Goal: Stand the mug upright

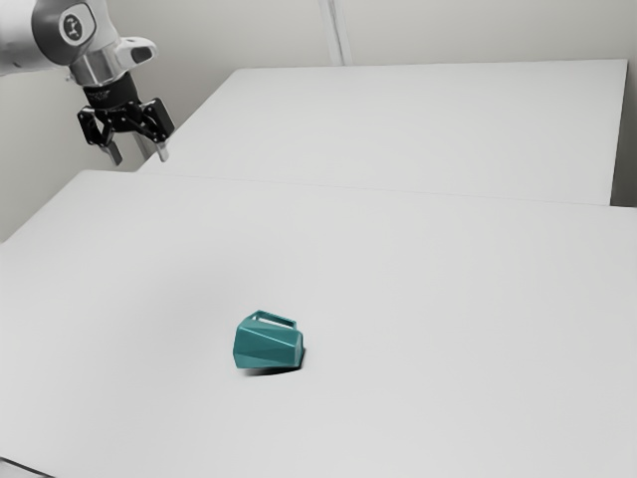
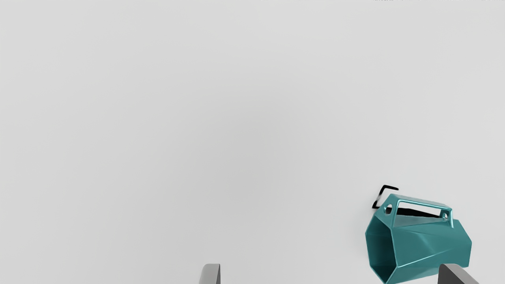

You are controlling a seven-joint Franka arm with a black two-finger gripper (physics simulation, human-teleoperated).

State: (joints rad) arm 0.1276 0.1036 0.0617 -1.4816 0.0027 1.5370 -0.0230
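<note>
Hand (image 1: 140, 159) wide open with nothing in its grip: in the exterior view it hangs at the upper left, fingers pointing down and well apart from each other. It is near the far corner of the white counter (image 1: 418, 279), up in the air and well apart from the mug. The arm (image 1: 97, 65) reaches in above it from the exterior view's left edge. The teal mug (image 1: 269, 345) lies on its side on the counter, nearer the camera than the hand, with its handle (image 1: 276, 319) along the upper side and a dark shadow underneath. Beyond the counter is another white surface (image 1: 418, 129), and a thin dark line (image 1: 27, 467) crosses the exterior view's lower left corner.

From the wrist view, both fingertips stand far apart, and neither grips the mug. One of them overlaps the edge of the mug near its closed end. The faceted mug is tipped over, its open mouth (image 2: 381, 250) turned toward the other finger's side. The handle is a squared loop with a small hole at each end, and black shadow shows through and beside it on the counter.
</note>
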